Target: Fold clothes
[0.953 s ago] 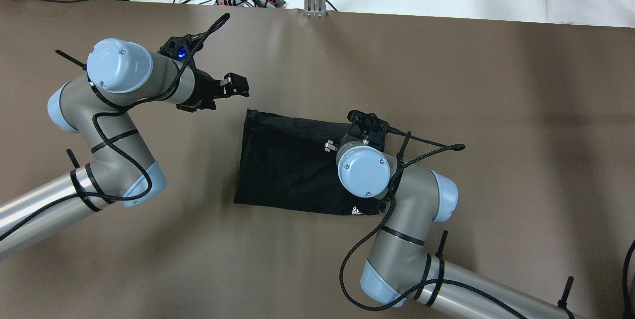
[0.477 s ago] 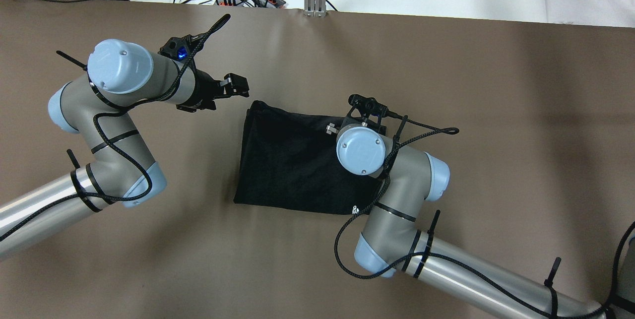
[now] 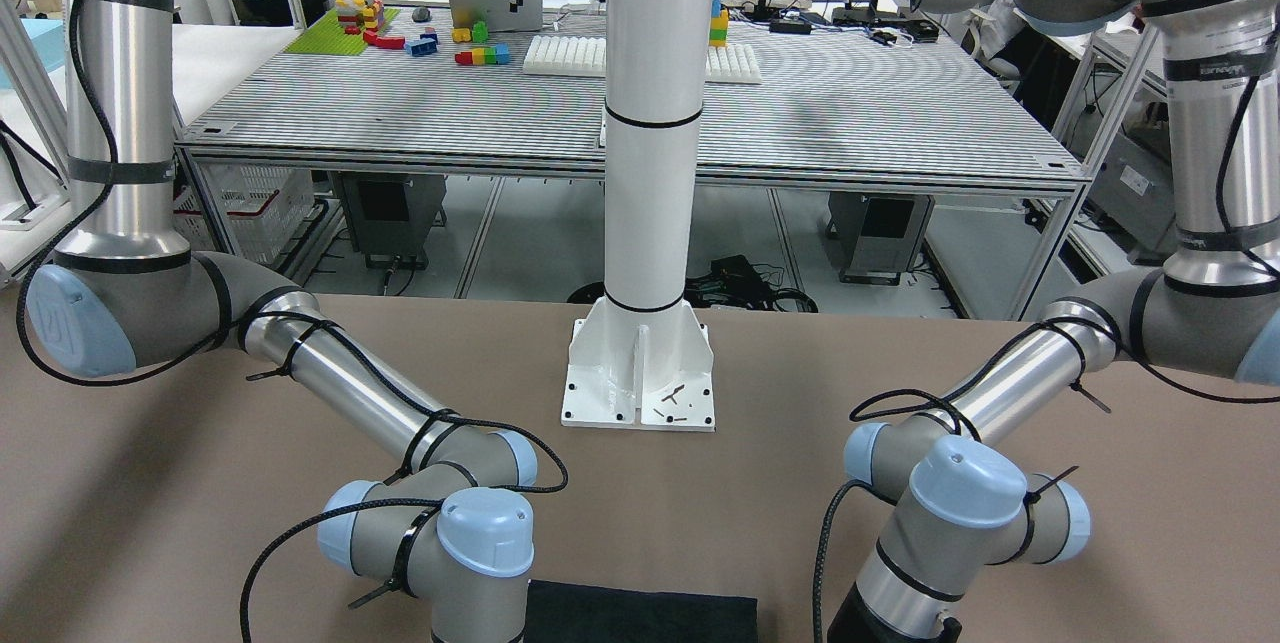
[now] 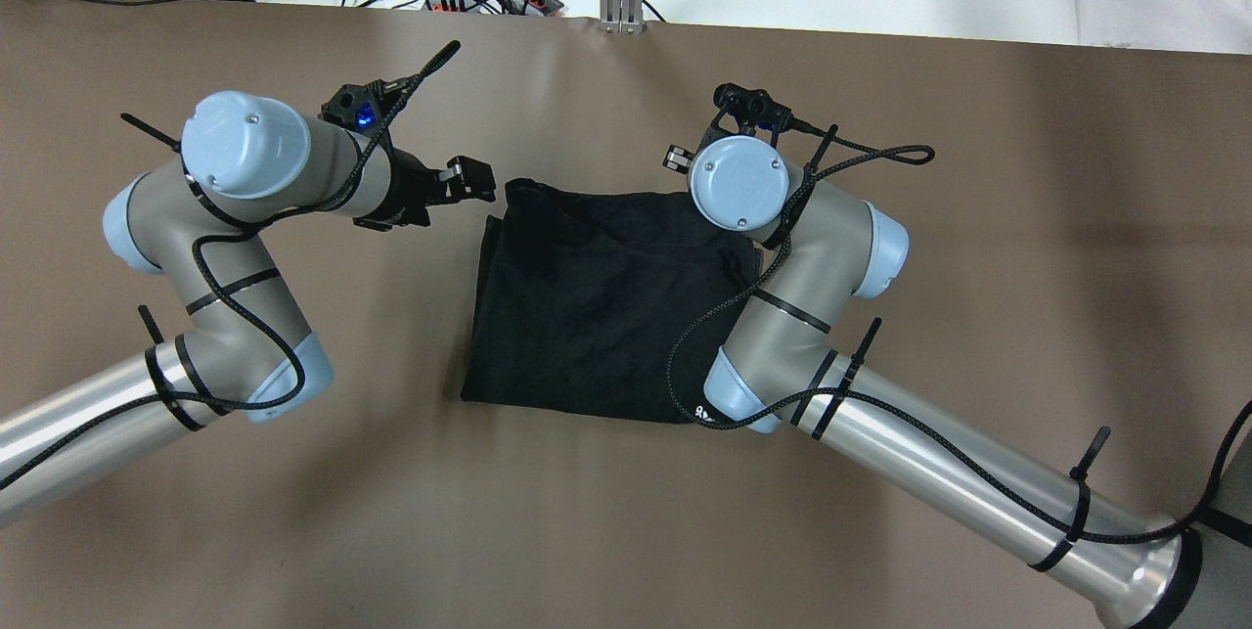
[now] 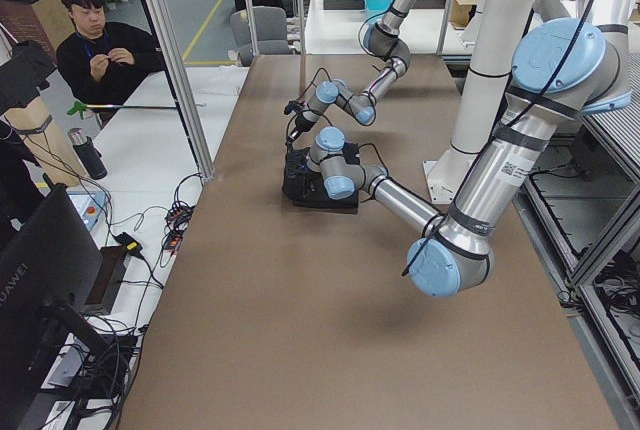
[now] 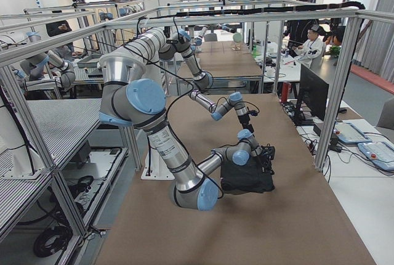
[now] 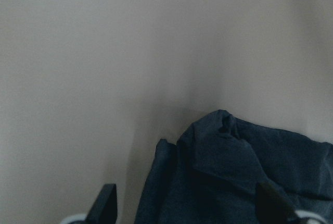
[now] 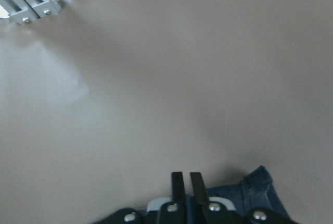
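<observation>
So, frontally only a strip of the clothes (image 3: 640,618) shows below the white pillar (image 3: 650,173). Overhead it lies rumpled, partly folded, on the table (image 4: 978,218), the right arm (image 4: 782,316) covering its corner; tidying remains, I judge. Left gripper (image 4: 474,177) beside it, jaws apart, empty. Right wrist: right gripper (image 8: 186,179) closed, whether on cloth I cannot tell

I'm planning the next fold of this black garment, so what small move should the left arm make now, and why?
Probably ease the left gripper onto the bunched far corner of the garment and close. Its jaws stand open just beside that corner, while the right gripper is shut near the far edge.
</observation>
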You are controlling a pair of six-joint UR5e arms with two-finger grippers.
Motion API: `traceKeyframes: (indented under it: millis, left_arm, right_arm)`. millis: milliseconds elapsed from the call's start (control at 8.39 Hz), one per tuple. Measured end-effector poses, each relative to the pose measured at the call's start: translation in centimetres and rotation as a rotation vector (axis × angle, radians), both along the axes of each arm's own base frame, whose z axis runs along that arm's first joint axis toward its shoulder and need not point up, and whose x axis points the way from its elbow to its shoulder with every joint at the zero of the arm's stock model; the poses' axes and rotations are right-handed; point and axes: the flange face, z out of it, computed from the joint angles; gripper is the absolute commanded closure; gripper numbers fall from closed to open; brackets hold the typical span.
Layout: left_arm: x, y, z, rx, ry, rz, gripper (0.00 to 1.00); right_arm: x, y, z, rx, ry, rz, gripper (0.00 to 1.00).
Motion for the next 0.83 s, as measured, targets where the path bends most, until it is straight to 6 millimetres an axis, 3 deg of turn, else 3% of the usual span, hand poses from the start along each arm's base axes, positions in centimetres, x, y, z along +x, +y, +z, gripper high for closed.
traceKeyframes:
  millis: [119,238,477,596,715,834]
  left_arm:
    - [1.8,1.3,-0.5,0.014,-0.003,-0.002,0.77]
    - [4.6,3.7,-1.4,0.038,-0.002,-0.001,1.0]
    - [9.1,8.1,-3.3,0.065,0.009,0.005,1.0]
    - [10.1,8.7,-3.5,0.064,0.007,0.006,1.0]
    - [10.8,8.1,-3.3,0.06,-0.005,-0.002,1.0]
    - [11.5,6.2,-3.1,0.049,-0.024,-0.021,1.0]
  right_arm:
    - [0.7,0.3,-1.3,0.009,-0.025,-0.016,0.06]
    - [1.4,1.1,-2.5,0.017,-0.057,-0.039,0.06]
    - [2.9,3.6,-3.1,0.035,-0.101,-0.073,0.06]
    - [3.3,4.2,-2.8,0.037,-0.106,-0.08,0.06]
    - [3.5,4.5,-2.4,0.035,-0.106,-0.084,0.06]
    - [3.5,4.8,-2.0,0.033,-0.104,-0.088,0.06]
